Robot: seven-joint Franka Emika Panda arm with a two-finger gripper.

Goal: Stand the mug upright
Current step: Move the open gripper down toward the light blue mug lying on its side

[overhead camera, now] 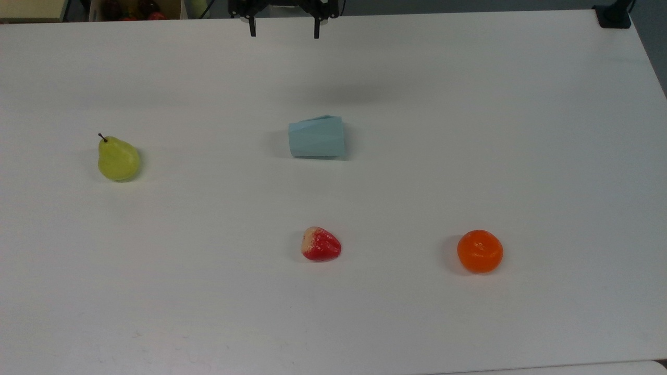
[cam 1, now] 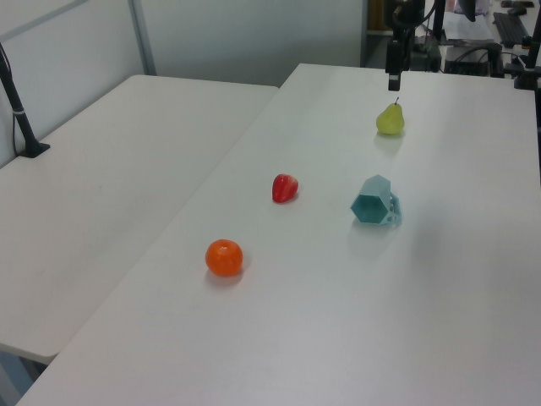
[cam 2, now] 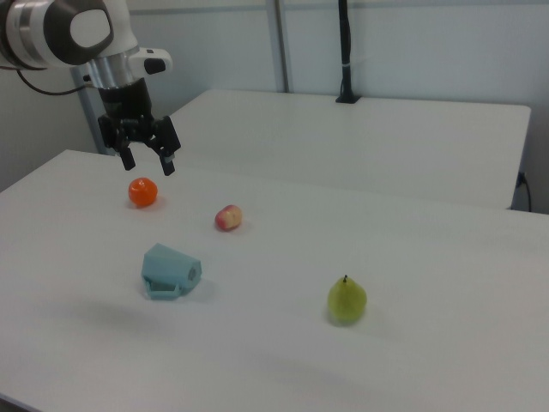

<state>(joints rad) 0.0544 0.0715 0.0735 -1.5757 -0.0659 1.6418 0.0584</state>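
Nearest to us in the top view lies the bare front of the white tabletop (overhead camera: 333, 323), the largest thing we see, carrying everything else. Next in size is the mug (overhead camera: 317, 137), pale blue-teal and faceted, lying on its side near the middle of the tabletop; in the left view we look into its open mouth (cam 1: 372, 206), and its handle rests against the surface on the left view's right. We see the end effector (overhead camera: 284, 28) hanging in the air at the far edge in the top view, well apart from the mug, its two dark fingers spread wide and holding nothing; the right view shows it above the tabletop near the orange. Then comes the green pear (overhead camera: 118, 159), lying well apart from the mug toward the top view's left. We find the orange (overhead camera: 480, 251) toward the top view's lower right, and the red strawberry (overhead camera: 321, 244), smallest of all, between orange and pear, closer to us than the mug.
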